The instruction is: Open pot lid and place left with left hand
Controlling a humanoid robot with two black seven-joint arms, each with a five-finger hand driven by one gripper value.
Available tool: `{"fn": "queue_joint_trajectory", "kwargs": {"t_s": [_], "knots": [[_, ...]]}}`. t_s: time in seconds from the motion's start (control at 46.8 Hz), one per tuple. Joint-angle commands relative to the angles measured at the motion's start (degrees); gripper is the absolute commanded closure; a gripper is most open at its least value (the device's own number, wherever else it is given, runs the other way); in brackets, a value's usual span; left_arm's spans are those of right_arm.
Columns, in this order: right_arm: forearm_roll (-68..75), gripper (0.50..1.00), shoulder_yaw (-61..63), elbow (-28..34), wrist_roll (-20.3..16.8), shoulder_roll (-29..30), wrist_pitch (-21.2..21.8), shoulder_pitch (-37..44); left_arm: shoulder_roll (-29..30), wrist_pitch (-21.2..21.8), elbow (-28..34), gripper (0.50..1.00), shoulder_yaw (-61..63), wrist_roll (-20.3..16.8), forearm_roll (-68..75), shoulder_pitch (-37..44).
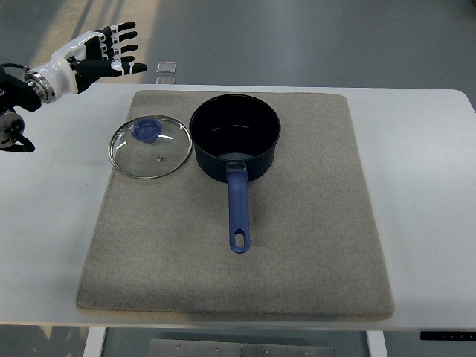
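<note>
A dark blue pot (235, 137) with a blue handle pointing toward me stands uncovered on a grey mat (312, 223). Its glass lid (151, 146), with a metal rim and a blue knob, lies flat on the mat just left of the pot, touching or nearly touching it. My left hand (111, 52) is raised at the far left, above the table's back edge, well behind and left of the lid. Its fingers are spread and hold nothing. The right arm is out of view.
The mat lies on a white table (424, 149). A small clear object (167, 71) sits at the table's back edge, just right of my left hand. Grey floor shows beyond the table.
</note>
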Motion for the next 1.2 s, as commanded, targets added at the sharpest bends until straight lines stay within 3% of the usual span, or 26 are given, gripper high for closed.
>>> {"fn": "queue_joint_trajectory", "kwargs": {"t_s": [0.0, 0.171, 0.384, 0.491, 0.833, 1.175], "knots": [[0.03, 0.585, 0.02, 0.0, -0.07, 0.0, 0.0, 0.0, 0.0, -1.91, 0.01, 0.508, -1.02, 0.2, -3.85, 0.94], [0.03, 0.583, 0.01, 0.0, 0.01, 0.0, 0.0, 0.0, 0.0, -9.64, 3.43, 0.508, -1.11, 0.73, -13.18, 1.64], [-0.05, 0.583, -0.07, 0.0, 0.01, 0.0, 0.0, 0.0, -1.15, -14.47, 5.45, 0.508, -1.29, 1.16, -16.86, 2.61], [0.03, 0.585, 0.01, 0.0, 0.01, 0.0, 0.0, 0.0, -1.15, -18.63, 6.6, 0.508, -1.2, 5.02, -22.22, 3.4], [-0.05, 0.585, 0.01, 0.0, 0.01, 0.0, 0.0, 0.0, -1.41, -18.63, 9.5, 0.508, -2.6, 20.5, -40.42, 3.4], [0.03, 0.583, -0.07, 0.0, 0.01, 0.0, 0.0, 0.0, -1.67, -18.63, 10.38, 0.508, -4.98, 21.03, -40.16, 3.58]]}}
